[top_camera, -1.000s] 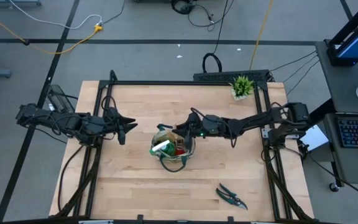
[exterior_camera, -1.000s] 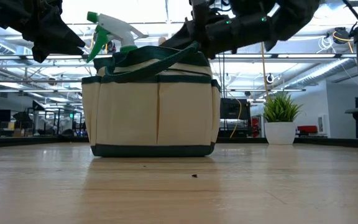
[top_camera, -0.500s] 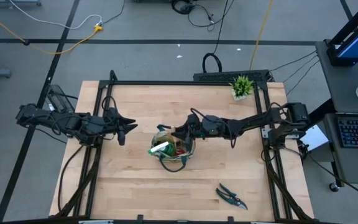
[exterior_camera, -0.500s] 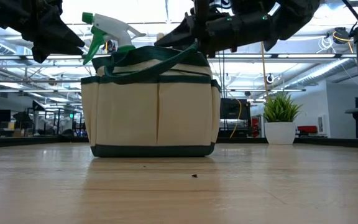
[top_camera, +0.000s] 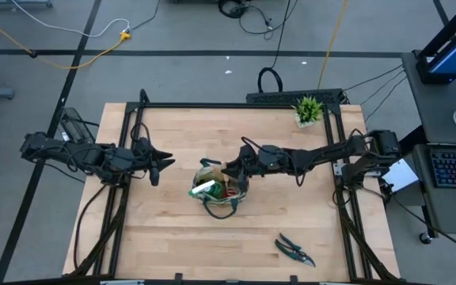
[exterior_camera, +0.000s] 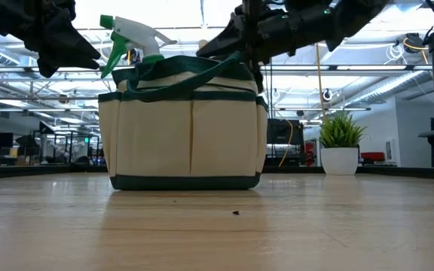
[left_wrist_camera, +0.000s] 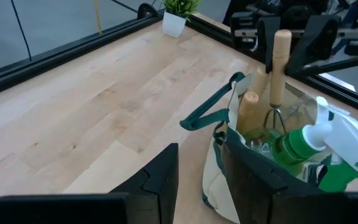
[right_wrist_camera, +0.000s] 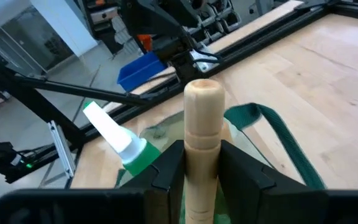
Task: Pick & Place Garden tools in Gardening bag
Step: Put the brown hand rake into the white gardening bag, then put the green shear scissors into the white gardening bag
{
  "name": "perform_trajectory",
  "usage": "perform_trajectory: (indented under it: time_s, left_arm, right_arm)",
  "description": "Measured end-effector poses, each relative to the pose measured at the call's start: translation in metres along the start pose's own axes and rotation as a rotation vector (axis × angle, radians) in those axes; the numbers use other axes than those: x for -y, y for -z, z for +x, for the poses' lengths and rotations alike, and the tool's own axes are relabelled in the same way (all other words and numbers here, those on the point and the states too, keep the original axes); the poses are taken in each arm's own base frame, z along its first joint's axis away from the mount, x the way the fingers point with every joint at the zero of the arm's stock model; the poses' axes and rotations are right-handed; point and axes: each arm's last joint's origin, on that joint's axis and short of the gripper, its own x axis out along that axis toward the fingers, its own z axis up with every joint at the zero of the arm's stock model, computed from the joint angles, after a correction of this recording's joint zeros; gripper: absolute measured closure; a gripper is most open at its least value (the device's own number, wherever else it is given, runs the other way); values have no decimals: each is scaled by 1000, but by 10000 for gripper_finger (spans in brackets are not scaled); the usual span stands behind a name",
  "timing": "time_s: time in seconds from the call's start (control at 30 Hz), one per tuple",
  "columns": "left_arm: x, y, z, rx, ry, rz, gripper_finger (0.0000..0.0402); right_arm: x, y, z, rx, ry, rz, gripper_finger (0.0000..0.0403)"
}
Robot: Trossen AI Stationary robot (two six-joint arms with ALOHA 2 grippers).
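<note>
The khaki gardening bag [exterior_camera: 183, 135] with green trim stands mid-table on its flat bottom. In it are a green-and-white spray bottle [exterior_camera: 130, 34], a wooden-handled tool [left_wrist_camera: 247, 112] and a red item [top_camera: 226, 190]. My right gripper [top_camera: 229, 169] hangs over the bag's far right rim, shut on an upright wooden-handled fork [left_wrist_camera: 280, 62]. My left gripper [left_wrist_camera: 201, 186] stands open with nothing in it, left of the bag and above the table [top_camera: 161, 165]. Dark pruning shears [top_camera: 294, 250] lie flat near the table's front right. My right gripper pinches the fork's wooden handle [right_wrist_camera: 202, 134] between its two fingers, a little below the rounded free end. The fingers come nearly level from the table's right side and lie across the handle. The fork stands upright, its metal tines [left_wrist_camera: 272, 118] down inside the bag; the bag hides where they end.
A small potted plant [top_camera: 308, 109] stands at the table's far right corner. The bag's green loop handle [left_wrist_camera: 207, 112] hangs out toward the table's front. Bare wood lies all round the bag. A black frame rail [top_camera: 236, 104] edges the table.
My right gripper has tipped its fingers up toward level and edged a little toward the table's right over the bag, keeping the handle between its fingers. The spray bottle's head has shifted slightly leftward in the bag.
</note>
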Motion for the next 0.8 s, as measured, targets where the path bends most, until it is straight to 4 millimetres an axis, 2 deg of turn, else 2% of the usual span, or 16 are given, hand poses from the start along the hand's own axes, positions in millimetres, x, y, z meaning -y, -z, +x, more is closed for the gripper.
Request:
perform_trajectory:
  time_s: [0.43,0.7,0.8]
  left_arm:
    - [0,0,0,0,3,-11,272]
    - [0,0,0,0,3,-13,272]
    - [0,0,0,0,3,-4,272]
  right_arm:
    - [3,-1,-2,-7,15,0,272]
    - [2,-3,-2,7,4,23,274]
    - [-3,-9,-8,25,-44,40,274]
